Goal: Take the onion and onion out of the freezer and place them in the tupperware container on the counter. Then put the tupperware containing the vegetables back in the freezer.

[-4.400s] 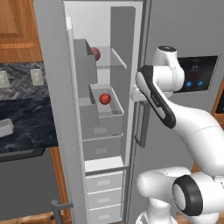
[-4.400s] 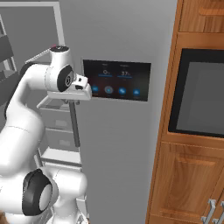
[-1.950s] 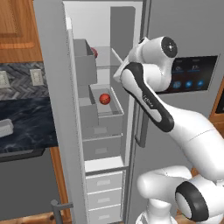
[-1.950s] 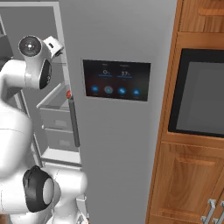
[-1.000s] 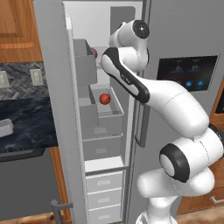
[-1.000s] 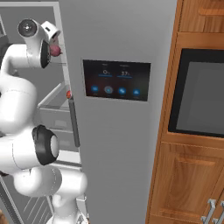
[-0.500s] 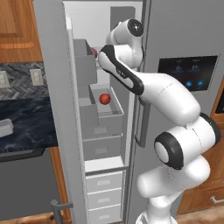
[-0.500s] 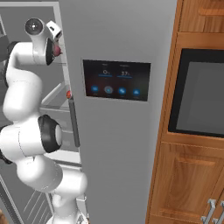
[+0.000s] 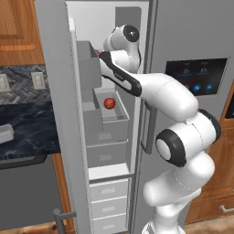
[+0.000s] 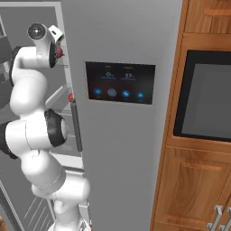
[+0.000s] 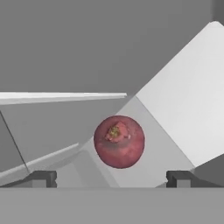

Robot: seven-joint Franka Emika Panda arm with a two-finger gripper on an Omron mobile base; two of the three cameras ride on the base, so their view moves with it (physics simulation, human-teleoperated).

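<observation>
A dull maroon round onion (image 11: 119,141) with a yellowish crown sits mid-frame in the hand view against pale grey freezer walls (image 11: 183,109). In the left base view's centre, a brighter red-orange round onion (image 9: 109,103) lies in a grey bin (image 9: 119,114). At left, the dark blue-black marbled counter (image 9: 27,130) holds what seems a pale grey-white tray (image 9: 5,134).

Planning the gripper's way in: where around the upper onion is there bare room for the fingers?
Bare grey shelf lies either side of the dull maroon round onion, between the open fingers. Crowded behind: pale freezer wall.
</observation>
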